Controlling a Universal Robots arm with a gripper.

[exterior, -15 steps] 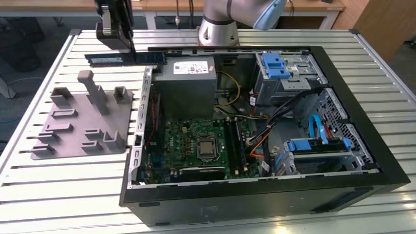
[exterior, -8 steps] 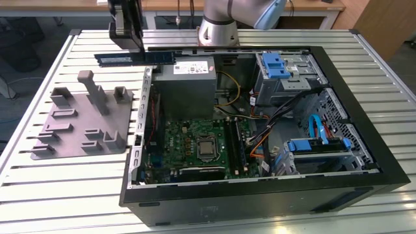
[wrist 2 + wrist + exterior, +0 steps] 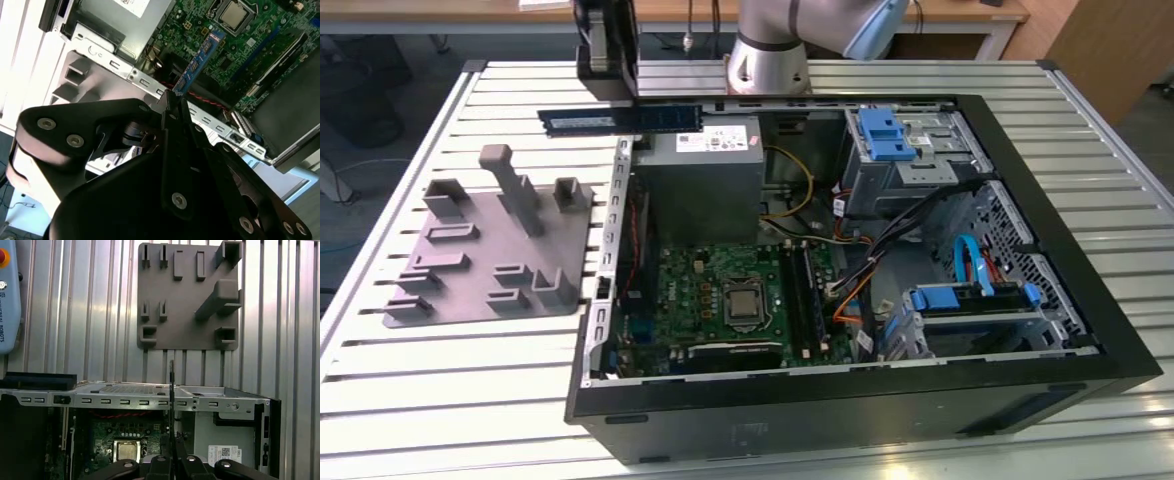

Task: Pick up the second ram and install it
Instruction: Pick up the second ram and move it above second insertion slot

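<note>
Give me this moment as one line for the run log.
gripper: shut on memory stick | stick: in the air, level, across computer case wall | install: not yet done

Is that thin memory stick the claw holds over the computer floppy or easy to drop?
Probably stiff: the second ram juts level from both sides of the gripper without sagging. Likely light, since a narrow pinch holds it. In the first wrist view it looks very thin edge-on, so perhaps fragile.
</note>
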